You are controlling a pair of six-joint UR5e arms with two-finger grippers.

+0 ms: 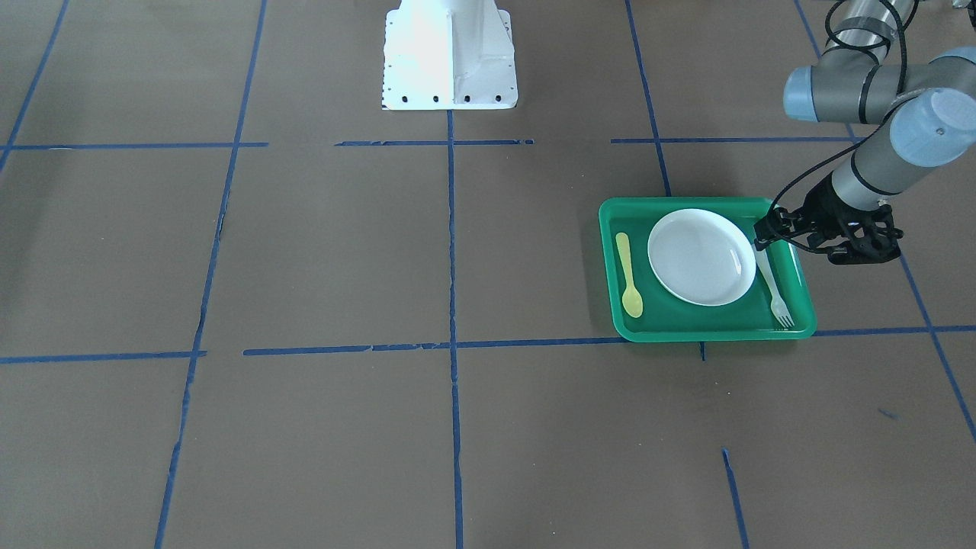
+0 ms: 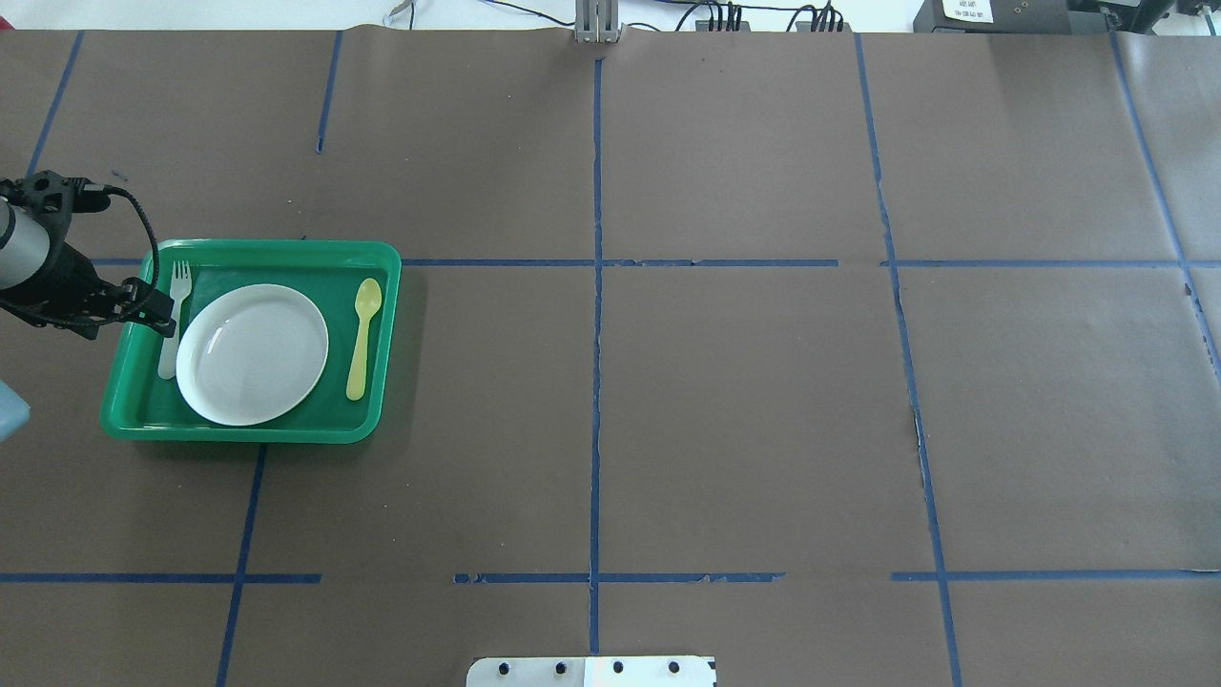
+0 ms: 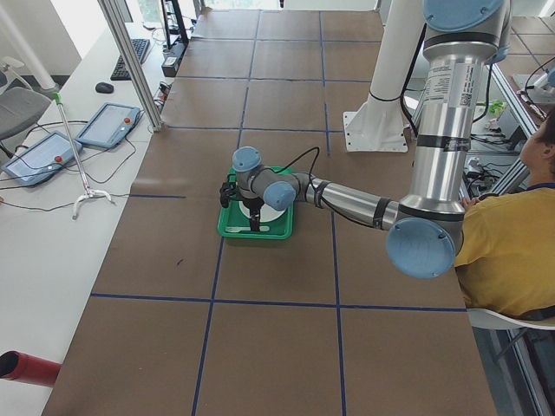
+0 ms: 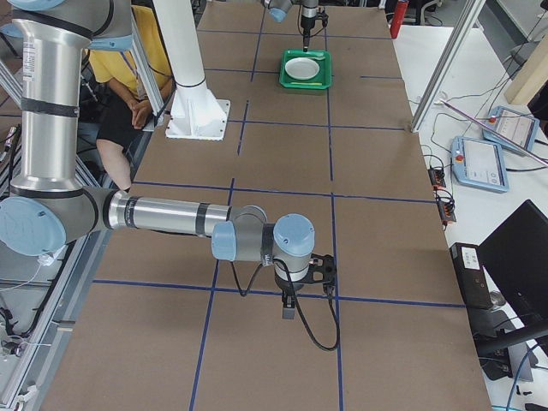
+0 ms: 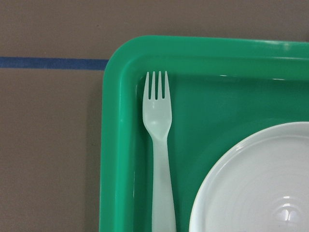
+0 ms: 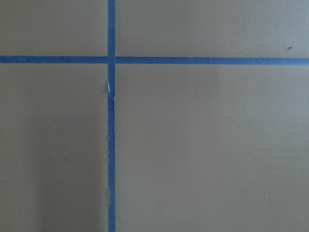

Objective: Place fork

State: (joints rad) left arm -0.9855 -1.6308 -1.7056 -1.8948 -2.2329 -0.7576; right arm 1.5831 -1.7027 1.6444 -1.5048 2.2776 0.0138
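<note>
The pale white fork (image 5: 158, 145) lies flat in the green tray (image 2: 382, 286), along its edge beside the white plate (image 2: 252, 354), with its tines toward the tray corner. The fork also shows in the front view (image 1: 776, 293) and the overhead view (image 2: 177, 296). My left gripper (image 2: 160, 318) points down over the fork's handle at the tray's edge. Its fingers do not show in the left wrist view, so I cannot tell whether they are open or shut. My right gripper (image 4: 288, 306) hangs low over bare table far from the tray, and I cannot tell its state.
A yellow spoon (image 2: 363, 336) lies in the tray on the plate's other side. The white robot base (image 1: 450, 57) stands at mid-table. Blue tape lines (image 6: 111, 145) cross the brown table. An operator in yellow (image 3: 507, 251) sits beside the robot.
</note>
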